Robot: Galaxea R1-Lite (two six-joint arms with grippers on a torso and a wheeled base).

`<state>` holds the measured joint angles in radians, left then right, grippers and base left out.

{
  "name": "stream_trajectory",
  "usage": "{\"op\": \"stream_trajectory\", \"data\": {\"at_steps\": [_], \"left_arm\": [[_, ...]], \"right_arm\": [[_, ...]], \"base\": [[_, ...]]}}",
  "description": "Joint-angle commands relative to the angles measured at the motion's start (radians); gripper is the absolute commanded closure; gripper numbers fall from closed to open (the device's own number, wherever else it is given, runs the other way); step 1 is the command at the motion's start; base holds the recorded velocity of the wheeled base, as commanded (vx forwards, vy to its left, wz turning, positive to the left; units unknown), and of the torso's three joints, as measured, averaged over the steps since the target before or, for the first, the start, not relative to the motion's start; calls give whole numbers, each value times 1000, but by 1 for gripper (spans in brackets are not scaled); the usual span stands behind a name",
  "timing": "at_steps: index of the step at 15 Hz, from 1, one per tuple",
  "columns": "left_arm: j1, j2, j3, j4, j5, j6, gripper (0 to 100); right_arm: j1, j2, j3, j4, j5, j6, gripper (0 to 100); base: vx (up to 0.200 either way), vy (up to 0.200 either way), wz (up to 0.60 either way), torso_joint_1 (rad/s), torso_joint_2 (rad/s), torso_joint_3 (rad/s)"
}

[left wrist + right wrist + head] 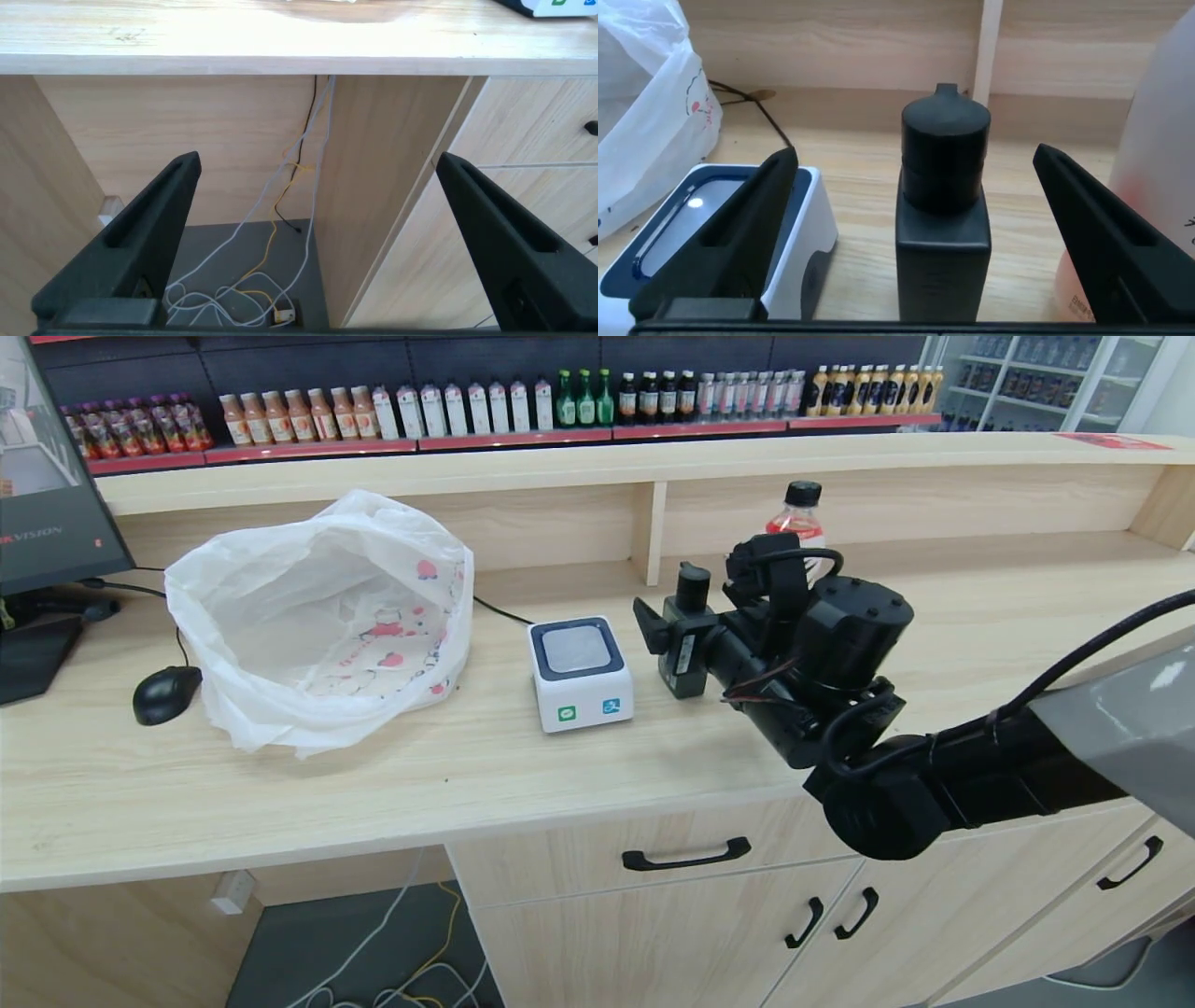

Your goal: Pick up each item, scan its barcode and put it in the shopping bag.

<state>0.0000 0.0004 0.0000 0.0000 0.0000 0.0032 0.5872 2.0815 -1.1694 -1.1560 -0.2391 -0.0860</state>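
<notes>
R gripper (915,159) is spread wide over the counter (467,775), w/ a black bottle (943,224) standing upright btw its two fingers (747,224). Neither finger touches the bottle; there's a gap on each side. The bottle has a squarish body & a round black cap.

Just beside it, on the robot's left, sits the scanner (579,674), a white box w/ a dark blue rim round its grey top window. A thin black cable runs from behind it toward the back wall. On the robot's right & further back stands a pink drink bottle (801,518) w/ a black cap, partly hidden by the R arm.

Shopping bag (317,616), white plastic w/ red & pink print, stands open-mouthed further left of the scanner, near but apart. A black mouse (166,694) lies just beside the bag's far side, & a dark monitor (47,476) is at the counter's left end.

L gripper (318,166) is also spread wide, low down in front of the counter's edge, facing an open bay w/ loose white & yellow cables (271,233) on the floor. Behind the counter, a shelf (560,434) carries rows of drinks.
</notes>
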Motion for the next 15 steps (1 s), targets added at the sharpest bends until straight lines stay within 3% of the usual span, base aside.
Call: {"op": "stream_trajectory", "data": {"at_steps": [1, 15], "left_arm": [[0, 0, 0, 0, 0, 0, 0], [-2, 0, 0, 0, 0, 0, 0]], "right_arm": [[-4, 43, -16, -37, 0, 15, 0], [-37, 120, -33, -87, 0, 35, 0]], "base": [[0, 0, 0, 0, 0, 0], [0, 0, 0, 0, 0, 0]]}}
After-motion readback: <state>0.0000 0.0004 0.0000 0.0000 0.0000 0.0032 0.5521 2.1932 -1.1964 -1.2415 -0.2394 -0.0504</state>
